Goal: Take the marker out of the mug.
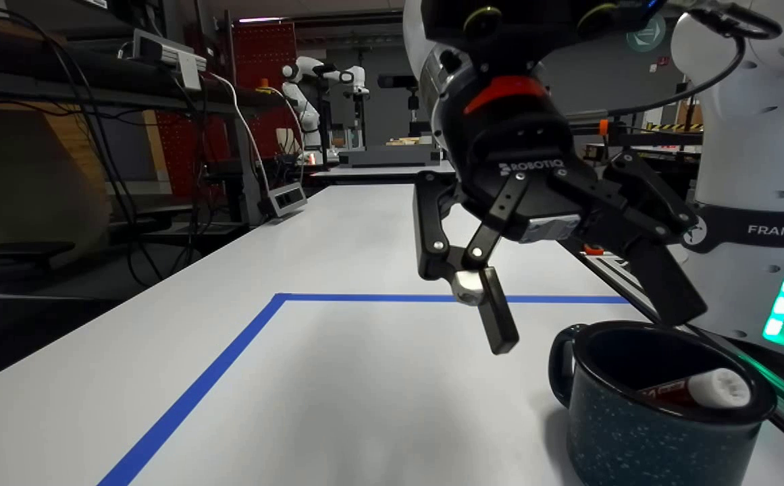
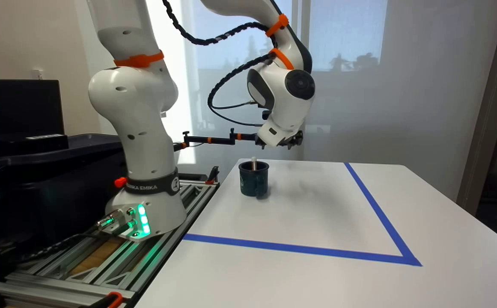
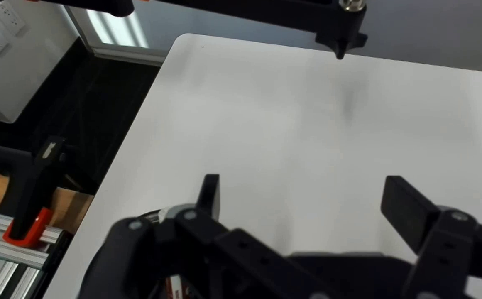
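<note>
The dark navy speckled mug [image 1: 662, 442] stands upright on the white table, close to the robot base; it also shows in an exterior view [image 2: 247, 183]. The red marker [image 1: 678, 391] leans inside it, whitish end up at the rim; that end pokes above the rim in an exterior view [image 2: 254, 162]. My gripper [image 1: 593, 327] is open and empty, above and to one side of the mug, tilted. In the wrist view the gripper [image 3: 301, 189] has its fingers wide apart over bare table. There its left finger mostly hides the mug; part of the marker [image 3: 175, 286] shows below.
Blue tape [image 1: 364, 298] marks a corner on the table [image 2: 316, 214]. The robot base [image 2: 154, 209] stands on an aluminium frame beside the table edge. A clamp with an orange end [image 3: 29, 228] sits at that edge. A black camera bar [image 2: 214, 140] extends behind the mug.
</note>
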Action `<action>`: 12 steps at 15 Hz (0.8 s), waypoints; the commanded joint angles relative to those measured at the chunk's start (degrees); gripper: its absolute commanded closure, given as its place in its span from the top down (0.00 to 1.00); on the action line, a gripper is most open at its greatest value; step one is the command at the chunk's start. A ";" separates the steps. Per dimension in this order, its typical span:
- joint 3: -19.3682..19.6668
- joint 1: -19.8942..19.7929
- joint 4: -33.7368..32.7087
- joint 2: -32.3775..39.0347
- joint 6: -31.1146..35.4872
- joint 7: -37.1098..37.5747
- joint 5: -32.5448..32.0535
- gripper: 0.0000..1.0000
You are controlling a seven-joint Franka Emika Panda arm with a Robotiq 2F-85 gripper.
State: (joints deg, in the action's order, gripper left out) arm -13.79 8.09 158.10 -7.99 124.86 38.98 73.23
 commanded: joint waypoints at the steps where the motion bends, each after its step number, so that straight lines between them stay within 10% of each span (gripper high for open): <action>1: 0.28 0.59 -0.09 0.54 0.55 3.48 -2.65 1.00; 12: 0.65 0.97 -0.11 2.37 -4.06 9.72 -15.12 1.00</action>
State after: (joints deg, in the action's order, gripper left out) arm -13.45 8.24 158.10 -5.54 122.94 46.63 61.43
